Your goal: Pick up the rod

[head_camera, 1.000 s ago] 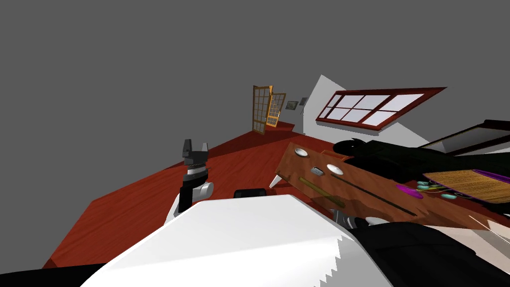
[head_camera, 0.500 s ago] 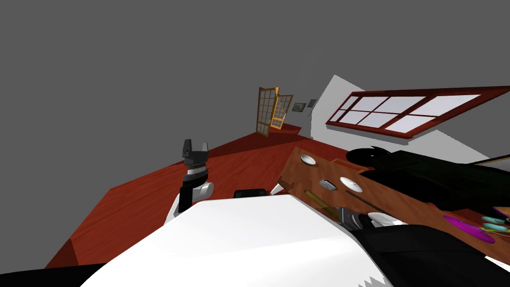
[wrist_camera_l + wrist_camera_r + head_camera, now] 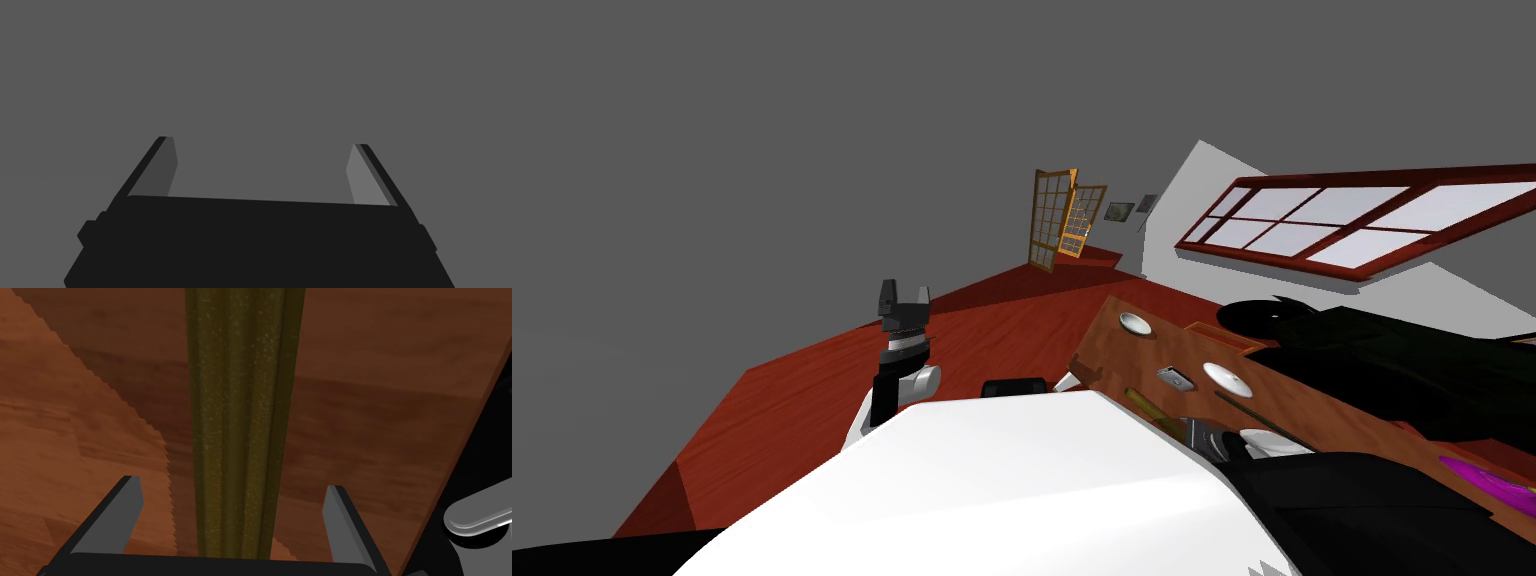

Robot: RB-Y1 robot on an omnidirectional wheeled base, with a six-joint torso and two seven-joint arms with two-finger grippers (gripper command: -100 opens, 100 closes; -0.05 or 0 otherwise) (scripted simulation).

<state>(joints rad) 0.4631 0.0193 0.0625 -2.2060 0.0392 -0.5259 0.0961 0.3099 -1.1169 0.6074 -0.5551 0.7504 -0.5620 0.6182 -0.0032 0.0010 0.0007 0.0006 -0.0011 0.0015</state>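
Note:
The rod (image 3: 240,413) is a long olive-brown ribbed bar lying on the brown wooden table (image 3: 1312,405). In the right wrist view it runs straight out between my right gripper's (image 3: 232,485) fingers, which stand open on either side of it without touching. The head view shows the rod (image 3: 1152,408) near the table's near edge, its lower end hidden by my right hand (image 3: 1204,436). My left gripper (image 3: 903,292) is raised over the red floor, well left of the table; its fingers (image 3: 161,167) are open with nothing between them.
On the table lie two white dishes (image 3: 1136,322) (image 3: 1228,378), a small grey object (image 3: 1173,378), a thin dark stick (image 3: 1262,420) and a purple item (image 3: 1487,482). A large black shape (image 3: 1372,345) lies beyond the table under a red-framed window (image 3: 1362,220).
My head view has swung: the table and window slid right and down in the picture. Only my left arm holds the same place against my chest.

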